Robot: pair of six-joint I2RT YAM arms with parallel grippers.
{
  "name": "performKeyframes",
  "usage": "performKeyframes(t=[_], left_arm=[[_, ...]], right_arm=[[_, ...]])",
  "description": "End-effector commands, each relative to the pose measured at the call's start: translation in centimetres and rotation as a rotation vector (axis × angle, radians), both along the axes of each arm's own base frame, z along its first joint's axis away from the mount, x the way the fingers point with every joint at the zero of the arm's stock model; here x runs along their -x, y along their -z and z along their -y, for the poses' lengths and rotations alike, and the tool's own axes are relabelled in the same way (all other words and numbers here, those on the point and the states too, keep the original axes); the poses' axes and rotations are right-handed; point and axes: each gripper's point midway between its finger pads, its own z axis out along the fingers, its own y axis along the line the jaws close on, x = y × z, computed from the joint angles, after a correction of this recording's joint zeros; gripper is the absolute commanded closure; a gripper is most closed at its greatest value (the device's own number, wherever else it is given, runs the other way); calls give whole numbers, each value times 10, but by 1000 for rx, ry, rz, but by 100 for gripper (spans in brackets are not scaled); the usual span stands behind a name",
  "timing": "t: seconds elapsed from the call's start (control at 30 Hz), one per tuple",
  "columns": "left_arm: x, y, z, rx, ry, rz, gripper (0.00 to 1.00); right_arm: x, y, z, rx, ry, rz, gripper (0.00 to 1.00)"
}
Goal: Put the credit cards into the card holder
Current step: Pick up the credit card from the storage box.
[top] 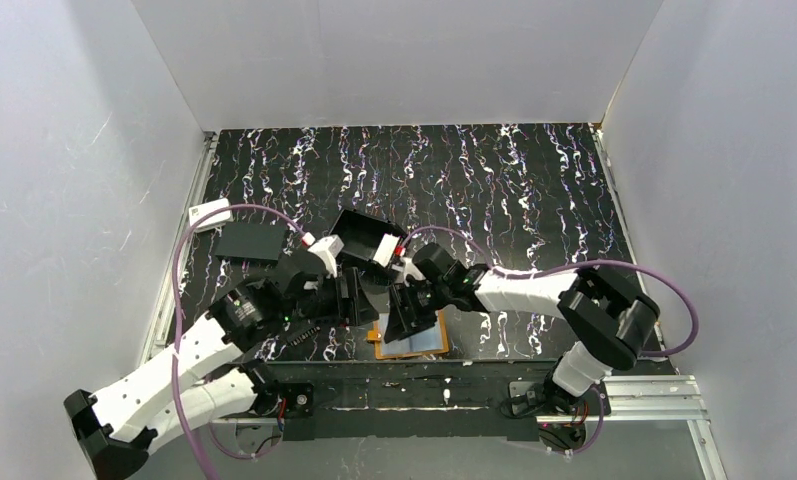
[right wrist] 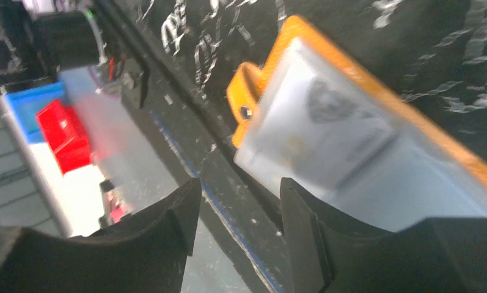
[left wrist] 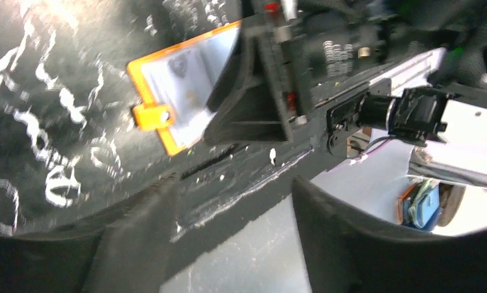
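Right gripper (right wrist: 241,192) spread, empty; card holder (right wrist: 351,137) just beyond fingertips; left gripper (left wrist: 234,186) spread.

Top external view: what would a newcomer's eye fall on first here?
The orange card holder stands out: it lies open at the near edge of the black marbled table, pale pockets up. Both arms converge just behind it, the left gripper and the right gripper open and holding nothing. Further back sits an open black box.

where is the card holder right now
In the top view the card holder lies open on the table at its near edge, centre, partly hidden beneath the right tool and just right of the left tool.
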Motion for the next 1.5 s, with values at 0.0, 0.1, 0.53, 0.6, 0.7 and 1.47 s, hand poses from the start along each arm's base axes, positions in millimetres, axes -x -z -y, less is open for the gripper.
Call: performKeyframes(t=[0.0,0.1,0.53,0.6,0.7,1.47], left_arm=[[-33,-11,-32,-73,-47,6,29],[-77,-24,-23,78,-55,-25,14],[-212,15,18,4,139,-103,18],[-217,27,18,-13,145,-116,17],[-220,41,23,-19,169,-140,14],[-208,84,50,31,240,-251,16]], right_arm=[[-52,-44,22,27,90,183,40],[-85,-54,36,17,169,197,41],[-192,-48,18,-22,444,138,41],[-195,-44,22,-24,455,132,41],[-196,-37,23,-34,457,107,43],[-196,-6,10,-108,436,8,70]])
